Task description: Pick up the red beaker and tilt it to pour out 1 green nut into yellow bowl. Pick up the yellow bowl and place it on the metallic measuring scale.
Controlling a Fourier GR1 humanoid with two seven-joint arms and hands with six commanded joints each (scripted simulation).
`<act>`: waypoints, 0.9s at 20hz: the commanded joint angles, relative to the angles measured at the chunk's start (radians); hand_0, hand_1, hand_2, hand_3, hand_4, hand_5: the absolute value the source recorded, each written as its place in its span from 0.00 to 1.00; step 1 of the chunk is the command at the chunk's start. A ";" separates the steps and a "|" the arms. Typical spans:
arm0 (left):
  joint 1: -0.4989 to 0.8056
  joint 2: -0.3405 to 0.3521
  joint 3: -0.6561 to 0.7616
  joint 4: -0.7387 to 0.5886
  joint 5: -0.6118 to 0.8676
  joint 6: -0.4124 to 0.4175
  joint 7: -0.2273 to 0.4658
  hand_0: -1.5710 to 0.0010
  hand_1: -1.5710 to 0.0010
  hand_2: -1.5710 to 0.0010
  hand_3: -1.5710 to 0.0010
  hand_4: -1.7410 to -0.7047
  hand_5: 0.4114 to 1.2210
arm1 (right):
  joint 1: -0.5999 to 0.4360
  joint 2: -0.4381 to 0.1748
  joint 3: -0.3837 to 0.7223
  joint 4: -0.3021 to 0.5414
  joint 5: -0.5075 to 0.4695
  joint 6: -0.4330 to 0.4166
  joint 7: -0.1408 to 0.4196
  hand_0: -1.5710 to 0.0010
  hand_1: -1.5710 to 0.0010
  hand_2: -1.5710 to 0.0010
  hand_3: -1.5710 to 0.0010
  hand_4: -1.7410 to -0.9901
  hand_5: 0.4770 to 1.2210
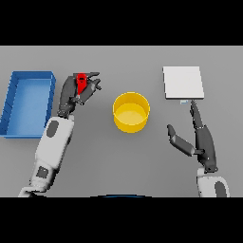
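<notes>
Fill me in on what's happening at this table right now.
The robot's left hand has its fingers curled round the red beaker, holding it to the left of the yellow bowl. No green nut can be seen in the bowl. The bowl stands on the grey table, apart from the metallic measuring scale at the right. The right hand is open, one finger reaching toward the scale's near edge. A blue bin sits at far left.

L hand (78, 92) fingers curled, arm extended fwd; R hand (201, 142) fingers straight, thumb spread.
</notes>
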 commanded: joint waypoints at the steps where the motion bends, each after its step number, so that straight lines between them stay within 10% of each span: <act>1: -0.003 0.014 -0.030 -0.029 -0.026 -0.001 0.026 0.01 0.01 0.01 0.01 0.02 0.87 | -0.005 -0.003 0.000 -0.006 -0.001 0.002 -0.005 1.00 1.00 1.00 1.00 0.64 0.24; 18: -0.180 0.238 -0.501 -0.074 -0.491 -0.116 0.394 0.00 0.00 0.00 0.00 0.00 0.91 | 0.018 0.009 0.026 -0.030 0.021 0.006 0.012 1.00 1.00 1.00 1.00 0.64 0.29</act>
